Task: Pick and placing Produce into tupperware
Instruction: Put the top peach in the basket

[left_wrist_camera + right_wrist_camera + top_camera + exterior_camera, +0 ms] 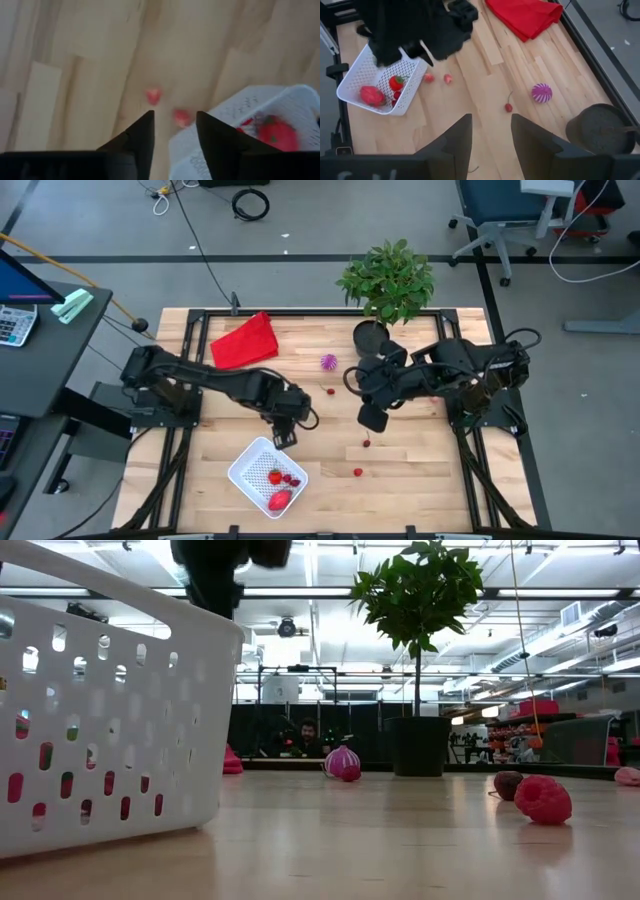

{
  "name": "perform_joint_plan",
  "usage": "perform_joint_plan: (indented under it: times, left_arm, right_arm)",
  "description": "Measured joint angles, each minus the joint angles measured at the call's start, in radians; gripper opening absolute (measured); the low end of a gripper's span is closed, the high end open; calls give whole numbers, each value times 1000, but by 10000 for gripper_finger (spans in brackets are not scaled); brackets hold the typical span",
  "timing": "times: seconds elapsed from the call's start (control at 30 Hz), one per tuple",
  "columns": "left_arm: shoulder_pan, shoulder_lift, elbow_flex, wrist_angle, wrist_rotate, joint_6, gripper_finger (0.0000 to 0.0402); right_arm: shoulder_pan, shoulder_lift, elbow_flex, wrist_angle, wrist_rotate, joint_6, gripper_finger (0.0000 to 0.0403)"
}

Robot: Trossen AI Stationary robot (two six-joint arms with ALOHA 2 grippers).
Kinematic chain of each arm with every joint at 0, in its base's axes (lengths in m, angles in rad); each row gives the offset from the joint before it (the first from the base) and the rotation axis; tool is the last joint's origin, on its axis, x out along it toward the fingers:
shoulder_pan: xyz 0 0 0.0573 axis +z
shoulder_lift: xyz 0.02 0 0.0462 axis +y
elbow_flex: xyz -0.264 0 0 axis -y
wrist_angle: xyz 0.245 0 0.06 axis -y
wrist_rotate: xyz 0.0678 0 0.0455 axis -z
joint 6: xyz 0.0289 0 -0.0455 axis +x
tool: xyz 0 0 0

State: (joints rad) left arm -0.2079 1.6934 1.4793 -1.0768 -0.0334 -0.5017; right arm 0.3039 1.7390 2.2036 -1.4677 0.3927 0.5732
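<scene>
Inspecting from the remote station, I find the left gripper (284, 436) poised over the far rim of the shallow white perforated plastic tupperware (243, 467). Its two dark fingers (137, 142) stand narrowly apart with nothing between them. I judge this position does not yet suit a drop into the container, since the opening lies to one side of the fingertips.

The tupperware sits on the pale wooden slat table (420, 480) toward the near left. It is set corner-on to the table edge, its diagonal running from near-right to far-left. Inside it lie a large red strawberry-shaped piece (280, 500), its long axis roughly across that same diagonal, a smaller red strawberry with a green cap (274, 477) and some small dark red cherries (292, 480).

Produce outside the container:
- two small red pieces (358, 472) on the table to its right;
- one red cherry (331, 391) further back;
- a small spiky purple ball (328, 362) beside it, round, so no axis to report.

The right gripper (373, 417) hangs above the table centre-right, fingers (457, 137) moderately parted and empty, apparently waiting well clear of the left arm's work.

The crumpled red cloth (245, 340) and green potted plant (388, 280) stand at the back, untouched.
</scene>
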Motion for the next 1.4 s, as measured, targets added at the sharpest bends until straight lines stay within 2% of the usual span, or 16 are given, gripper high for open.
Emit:
perform_joint_plan:
  times: [0.13, 0.27, 0.53, 0.67, 0.93, 1.17, 1.4]
  left_arm:
    - [29, 34, -32, 7, 5, 17, 188]
    - [44, 58, -97, 50, 24, 17, 199]
    - [45, 72, -232, 218, 88, 10, 186]
    - [41, 74, -275, 240, 90, -11, 188]
    - [27, 74, -366, 413, 93, -33, 191]
    - [25, 74, -414, 487, 91, -64, 192]
    - [25, 74, -472, 613, 88, -115, 181]
  right_arm:
    - [-6, 0, 0, 0, 22, -1, 145]
    - [-16, 0, 0, -2, 27, -2, 145]
    - [-48, 0, 0, -2, 29, -6, 145]
    - [-68, 0, 0, -2, 29, -6, 145]
    - [-102, 0, 0, -2, 29, -7, 145]
    - [-108, 0, 0, -2, 29, -8, 145]
    - [-108, 0, 0, -2, 29, -8, 145]
